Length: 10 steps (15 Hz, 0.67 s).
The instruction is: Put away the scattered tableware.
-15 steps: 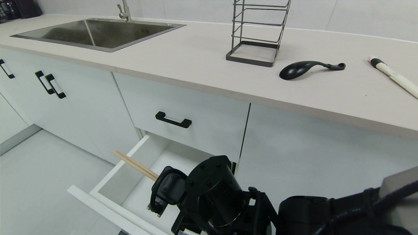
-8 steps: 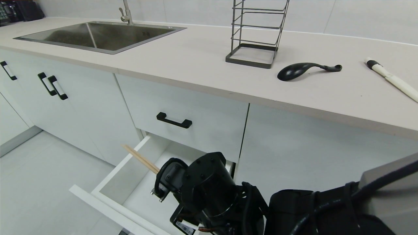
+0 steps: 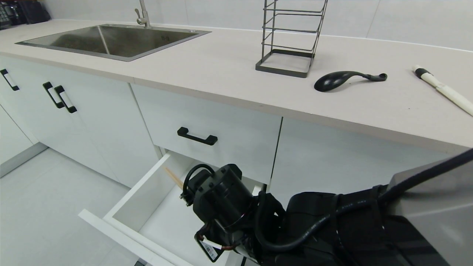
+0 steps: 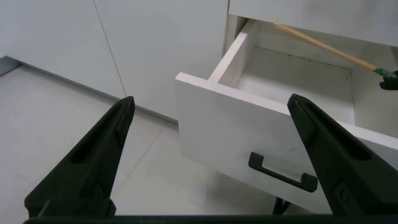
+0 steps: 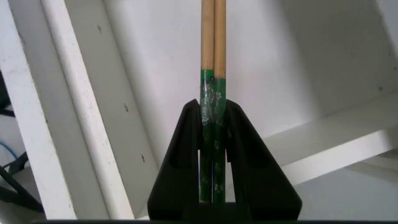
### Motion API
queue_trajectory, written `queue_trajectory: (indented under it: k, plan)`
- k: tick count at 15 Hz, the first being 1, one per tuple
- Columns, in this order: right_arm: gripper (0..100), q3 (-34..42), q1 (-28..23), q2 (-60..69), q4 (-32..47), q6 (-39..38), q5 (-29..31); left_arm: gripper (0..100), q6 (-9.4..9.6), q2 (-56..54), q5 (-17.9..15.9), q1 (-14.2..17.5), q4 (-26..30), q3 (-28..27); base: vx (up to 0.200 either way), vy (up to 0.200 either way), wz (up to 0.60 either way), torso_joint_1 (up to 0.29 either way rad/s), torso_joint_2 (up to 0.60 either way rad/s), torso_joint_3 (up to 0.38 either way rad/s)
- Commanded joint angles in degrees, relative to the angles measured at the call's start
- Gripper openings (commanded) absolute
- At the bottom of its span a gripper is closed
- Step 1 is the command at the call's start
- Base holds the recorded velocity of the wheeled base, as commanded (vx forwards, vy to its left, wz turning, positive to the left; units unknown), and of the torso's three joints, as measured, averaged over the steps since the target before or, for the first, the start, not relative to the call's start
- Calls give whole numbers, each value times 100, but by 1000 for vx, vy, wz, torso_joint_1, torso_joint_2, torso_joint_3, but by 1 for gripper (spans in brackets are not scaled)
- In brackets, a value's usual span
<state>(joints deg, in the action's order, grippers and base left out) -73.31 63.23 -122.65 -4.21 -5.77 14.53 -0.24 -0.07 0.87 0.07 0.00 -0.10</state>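
Right wrist view — pincer [image 5: 211, 111] clamps chopsticks [image 5: 208, 37] over drawer [image 5: 298, 56].

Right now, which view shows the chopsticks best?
The right wrist view: the chopsticks are close up, their green ends clamped in the right gripper. The left wrist view shows them from afar, slanting over the open drawer; the head view catches a short tip.

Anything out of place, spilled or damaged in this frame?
Nothing spilled or broken. Two pieces lie loose on the countertop, apart from the wire rack: a black spoon and, farther right, a white-handled utensil. The lower drawer stands open, with the right gripper shut on a pair of chopsticks over it.
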Motion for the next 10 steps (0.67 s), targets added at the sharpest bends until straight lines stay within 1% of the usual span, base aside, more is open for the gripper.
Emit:
queue_trajectory:
  k: [1,2,6,10]
  plan:
    - [0,-359,-30,-101,403,-21,-21,100,-2,7,1,1,0,1,0,0,0,0,0,0]
    - [0,-491,-39,-233,517,-39,-56,100,-11,7,1,1,0,1,0,0,0,0,0,0]
    - [0,-939,-153,-840,245,-47,-100,100,-2,7,1,1,0,1,0,0,0,0,0,0]
    - [0,-1097,-215,-1077,236,-74,-82,100,-2,7,1,1,0,1,0,0,0,0,0,0]
